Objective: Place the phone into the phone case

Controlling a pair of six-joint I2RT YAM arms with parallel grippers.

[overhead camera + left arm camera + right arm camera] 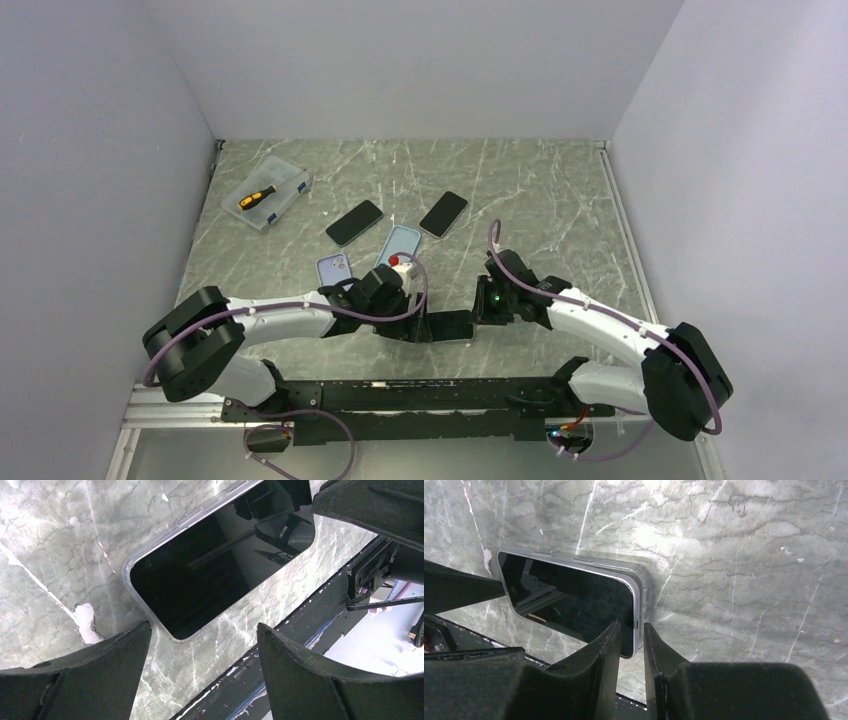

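Grey-green veined marble tabletop [560, 200] carries the glossy black rectangular phone [447, 327] at lower centre, screen up, its long axis running left to right, rimmed by a clear soft case [644, 587]. The right gripper [631, 628] is closing at its end edge; the left gripper [202, 635] gapes, empty. Upper left, a clear plastic box [285, 180] contains an orange-handled screwdriver [257, 197].

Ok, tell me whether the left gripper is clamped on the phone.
No, the left gripper is wide open, and the phone lies ahead of it, unclamped.
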